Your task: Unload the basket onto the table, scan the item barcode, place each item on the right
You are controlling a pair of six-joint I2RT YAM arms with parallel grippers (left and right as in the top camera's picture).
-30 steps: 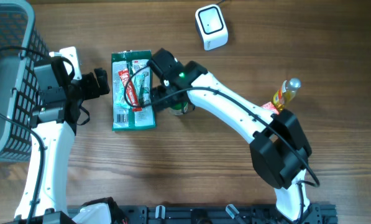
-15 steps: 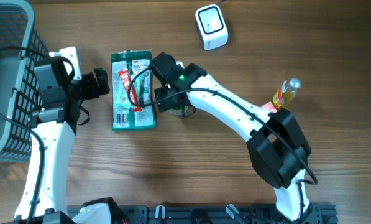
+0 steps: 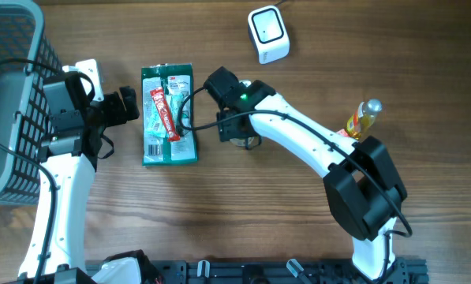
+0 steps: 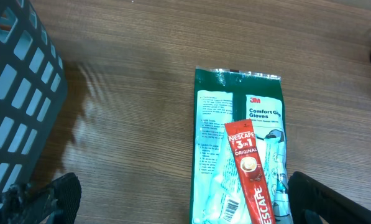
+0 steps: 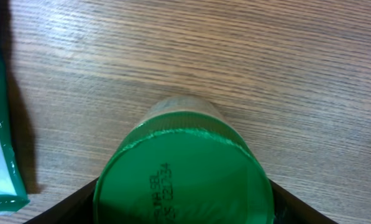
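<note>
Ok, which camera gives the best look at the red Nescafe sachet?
Left wrist: the Nescafe sachet is close up, label readable, lying on the green glove pack. Overhead shows the sachet only as a small red strip on that pack. Right wrist misses it, showing just the pack's edge.

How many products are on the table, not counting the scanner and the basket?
6: a glove pack left of centre, a sachet and a teal packet lying on it, a green-lidded jar just right of the pack, a bottle far right, a pink item by the bottle. The basket may hide more.
</note>
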